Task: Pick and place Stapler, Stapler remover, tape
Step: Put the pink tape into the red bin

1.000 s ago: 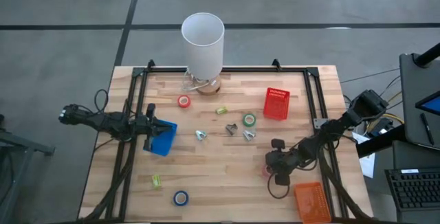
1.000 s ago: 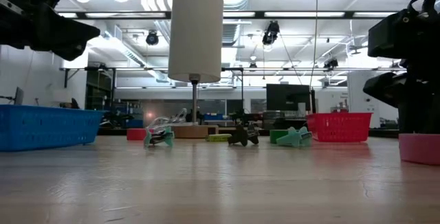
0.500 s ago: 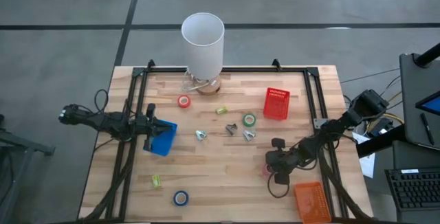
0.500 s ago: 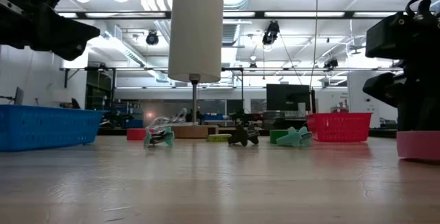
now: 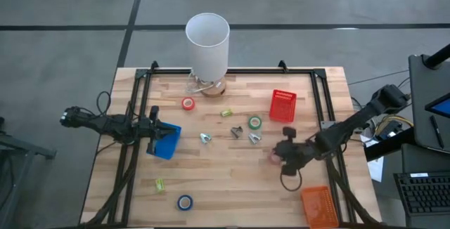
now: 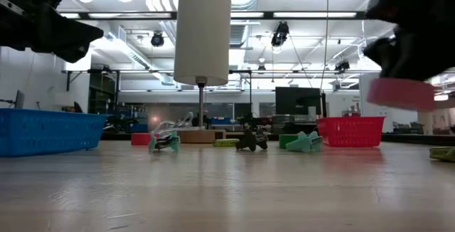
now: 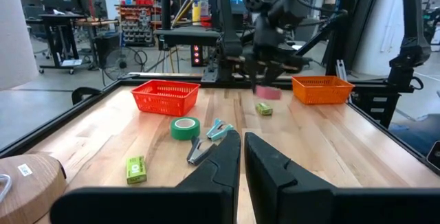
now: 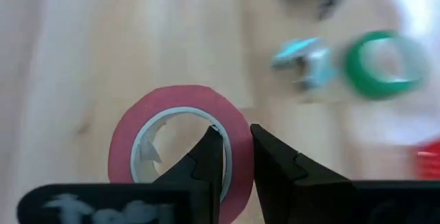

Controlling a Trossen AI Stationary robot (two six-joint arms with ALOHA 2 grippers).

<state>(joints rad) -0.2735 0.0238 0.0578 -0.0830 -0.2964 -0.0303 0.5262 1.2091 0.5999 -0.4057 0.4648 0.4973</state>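
Wooden tabletop (image 5: pixel 232 180), near edge first: we note a blue tape roll (image 5: pixel 184 202) and an orange bin (image 5: pixel 325 205). Our right gripper (image 5: pixel 284 156) carries a red tape roll (image 8: pixel 180 152) clear of the surface, fingers clamped across its wall, 1 inside the ring. It looks light and stiff; the smooth rim could slip, so this wall pinch seems right. Our left gripper (image 7: pixel 242 157) waits closed and empty by the blue bin (image 5: pixel 166 142). Farther off: green tape roll (image 5: pixel 254 123), red bin (image 5: pixel 283 106), lamp (image 5: pixel 207 43).
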